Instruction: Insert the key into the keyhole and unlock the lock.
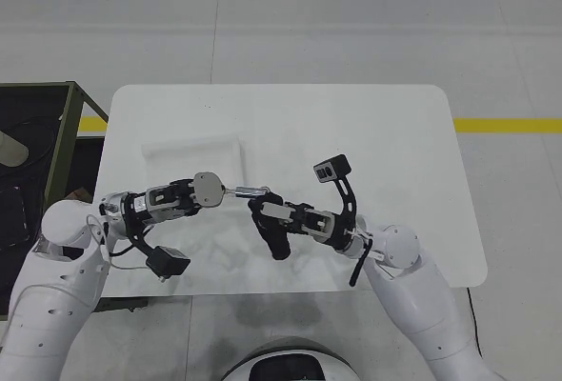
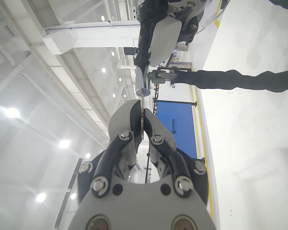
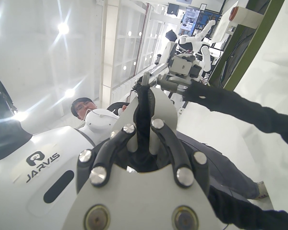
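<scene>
The white worktop (image 1: 376, 124) has rounded corners, and both arms meet above its middle, on the side nearer the robot.

The right tool (image 1: 265, 211) has black cloth between its fingers and is clamped tight on the lock (image 1: 251, 191), holding it up off the worktop. The left tool (image 1: 208, 189) faces it from the other side, pinched closed on the key (image 2: 142, 120).

The lock has a slim, shiny metal barrel lying roughly level between the two tools. The end that faces the left tool carries a small round face with a blue ring around it. From the side of the barrel juts a short metal fitting, and out of that runs a thick cord (image 2: 230, 80) sheathed in black cloth, which swings away and loops back behind the right tool.

The key is a thin flat strip of bright metal, seen edge-on in the left wrist view, its wide end buried between the dark pads of the left tool. Its blade points straight at the ringed face and its tip meets that face. I cannot tell how far it has gone in.
</scene>
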Controlling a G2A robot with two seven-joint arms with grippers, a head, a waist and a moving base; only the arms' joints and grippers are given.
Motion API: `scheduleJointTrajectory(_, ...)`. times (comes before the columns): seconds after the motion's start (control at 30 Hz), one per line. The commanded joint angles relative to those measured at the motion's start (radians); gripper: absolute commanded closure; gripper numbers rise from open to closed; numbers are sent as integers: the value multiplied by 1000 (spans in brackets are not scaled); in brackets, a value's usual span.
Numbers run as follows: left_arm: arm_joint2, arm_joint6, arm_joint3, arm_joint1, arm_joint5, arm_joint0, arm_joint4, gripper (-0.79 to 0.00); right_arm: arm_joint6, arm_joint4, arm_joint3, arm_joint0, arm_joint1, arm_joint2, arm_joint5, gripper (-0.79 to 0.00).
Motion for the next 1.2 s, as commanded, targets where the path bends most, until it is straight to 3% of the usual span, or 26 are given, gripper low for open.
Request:
scheduleJointTrajectory(0.0, 3, -1, 0, 0, -2, 0, 2, 0, -7, -11, 1, 0, 0, -4, -5, 0)
scheduleJointTrajectory(0.5, 11, 31, -1, 3, -7, -7, 0, 0, 8, -6, -6, 0, 4, -4, 17, 0)
scheduleJointTrajectory(0.53, 10, 34, -2, 4, -9, -7, -5, -785, 11, 3, -6, 0, 4, -1, 19, 0)
scheduleJointTrajectory(1.0, -4, 64, -4, 6, -7, 7, -40, -785, 34, 68, 4, 5, 7, 22, 25, 0)
scheduleJointTrajectory(1.17, -4, 64, -4, 6, -7, 7, -40, -785, -9, 74, -41, -32, 14, 68, 16, 0)
